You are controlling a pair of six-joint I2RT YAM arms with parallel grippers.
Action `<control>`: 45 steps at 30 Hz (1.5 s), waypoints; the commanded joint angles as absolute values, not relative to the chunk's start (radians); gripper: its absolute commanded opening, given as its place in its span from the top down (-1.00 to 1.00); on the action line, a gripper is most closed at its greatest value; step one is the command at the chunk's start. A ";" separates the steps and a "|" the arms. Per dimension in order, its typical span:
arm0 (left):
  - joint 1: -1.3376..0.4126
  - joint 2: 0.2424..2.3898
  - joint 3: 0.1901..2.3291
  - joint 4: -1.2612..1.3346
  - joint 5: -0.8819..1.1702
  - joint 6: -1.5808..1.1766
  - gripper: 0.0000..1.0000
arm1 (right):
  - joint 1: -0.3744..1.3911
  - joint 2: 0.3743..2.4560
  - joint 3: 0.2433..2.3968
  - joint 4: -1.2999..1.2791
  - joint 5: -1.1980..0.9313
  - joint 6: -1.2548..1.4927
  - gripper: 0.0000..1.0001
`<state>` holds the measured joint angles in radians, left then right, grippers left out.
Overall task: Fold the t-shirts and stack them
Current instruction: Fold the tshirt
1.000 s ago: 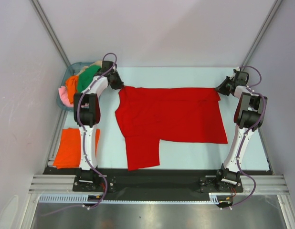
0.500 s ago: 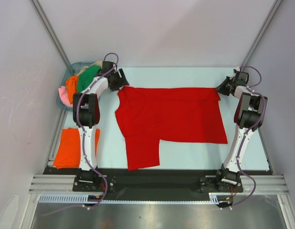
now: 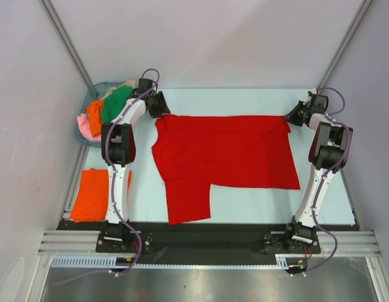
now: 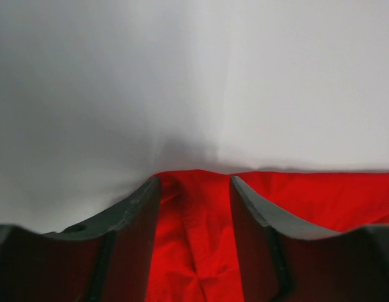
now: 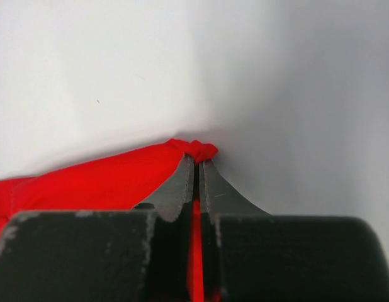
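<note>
Lying folded at 8 o'clock on the counter (image 3: 257, 201), one orange shirt (image 3: 94, 195) looked like the only piece finished. At centre the red shirt (image 3: 226, 157) was already folded in half lengthwise, one part trailing toward 7 o'clock. At its 1 o'clock corner the right jaws were clamped on the cloth; at its 11 o'clock corner the left jaws stood apart, straddling the edge. Bare counter along the near and right sides seemed to give room for folding toward 6 o'clock. At 10 o'clock the basket (image 3: 94, 91) held a heap (image 3: 109, 107) of green, orange, pink and beige shirts, all left to do.
</note>
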<state>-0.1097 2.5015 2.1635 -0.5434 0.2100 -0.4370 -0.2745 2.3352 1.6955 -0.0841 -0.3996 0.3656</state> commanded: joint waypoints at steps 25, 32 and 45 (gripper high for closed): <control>-0.084 2.502 2.135 -0.373 0.132 -0.560 0.99 | -0.281 2.358 1.692 -0.113 -0.267 0.408 1.00; -0.071 2.470 2.100 -0.359 0.098 -0.551 0.99 | -0.284 2.364 1.703 -0.138 -0.212 0.433 1.00; -0.100 2.277 2.094 -0.486 0.051 -0.431 -0.31 | -0.271 2.286 1.847 -0.395 -0.119 0.348 -0.37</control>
